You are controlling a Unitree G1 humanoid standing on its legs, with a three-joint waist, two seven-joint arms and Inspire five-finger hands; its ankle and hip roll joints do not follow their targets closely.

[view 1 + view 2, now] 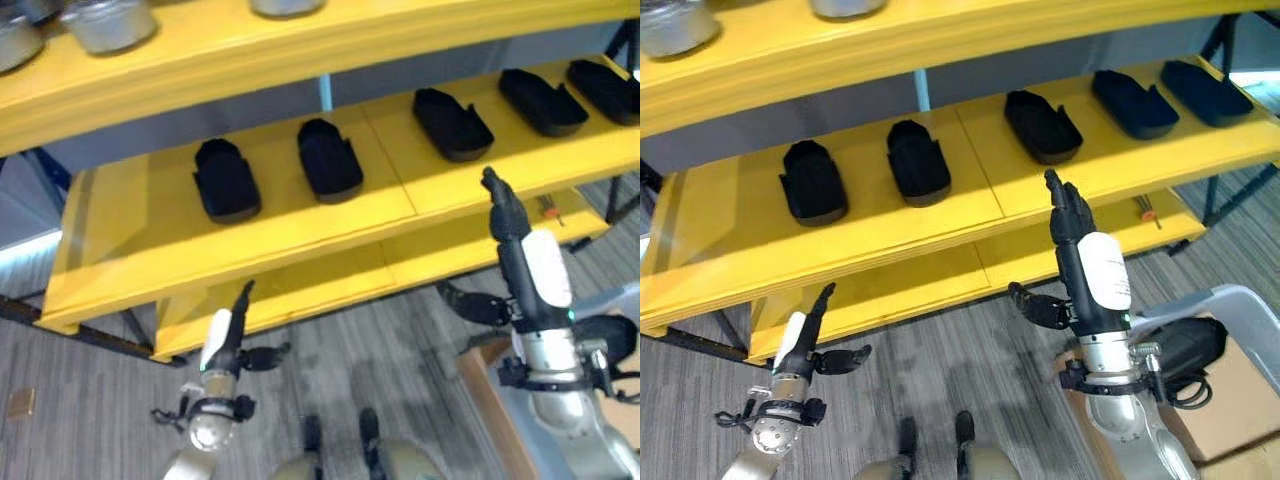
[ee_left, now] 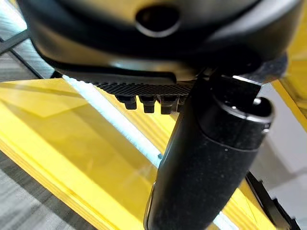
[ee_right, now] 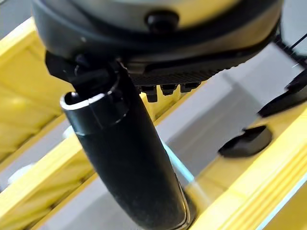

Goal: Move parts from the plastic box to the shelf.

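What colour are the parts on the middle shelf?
Black, on the yellow middle shelf; the parts show best in the right eye view.

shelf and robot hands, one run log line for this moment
black parts: five on middle shelf | left robot hand: open, empty, low | right robot hand: open, empty, raised at shelf edge

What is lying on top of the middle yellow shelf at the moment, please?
Five black parts lie in a row on the middle shelf. Its back edge is in view beneath the upper shelf.
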